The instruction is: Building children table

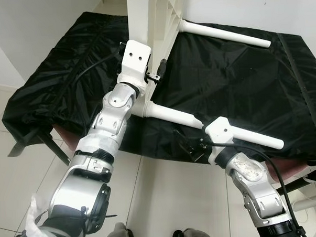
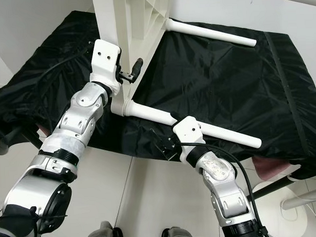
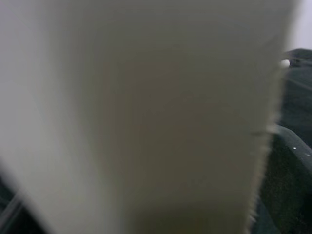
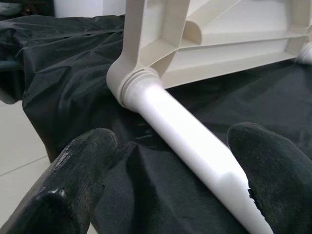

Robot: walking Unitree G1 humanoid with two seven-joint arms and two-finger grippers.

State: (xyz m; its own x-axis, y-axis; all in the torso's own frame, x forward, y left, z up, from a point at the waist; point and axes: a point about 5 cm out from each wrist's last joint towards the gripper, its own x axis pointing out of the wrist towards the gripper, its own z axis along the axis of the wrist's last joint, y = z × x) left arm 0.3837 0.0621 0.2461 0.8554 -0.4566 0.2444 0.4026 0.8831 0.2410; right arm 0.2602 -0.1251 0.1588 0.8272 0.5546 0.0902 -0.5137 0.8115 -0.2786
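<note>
Your right tool (image 4: 168, 180) had its fingers spread on either side of the near leg (image 1: 221, 127), with an open gap only on the left. Your left tool (image 1: 155, 71) sat hard against the upended white table panel (image 1: 156, 24), which blocked that side. Between the near leg and the far leg (image 1: 225, 33) lay open black cloth (image 1: 235, 78).

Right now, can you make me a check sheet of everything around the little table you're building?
Surface: black cloth draped over a low stand, wrinkled.
Job's things: white tabletop standing on its edge; near leg and far leg both plugged into it.
Clutter: nothing seen.
Grippers: left gripper at the tabletop's edge; right gripper open, fingers on either side of the near leg.
Cables: black cable looping along the right arm.
Surroundings: white tiled floor, white wall.
</note>
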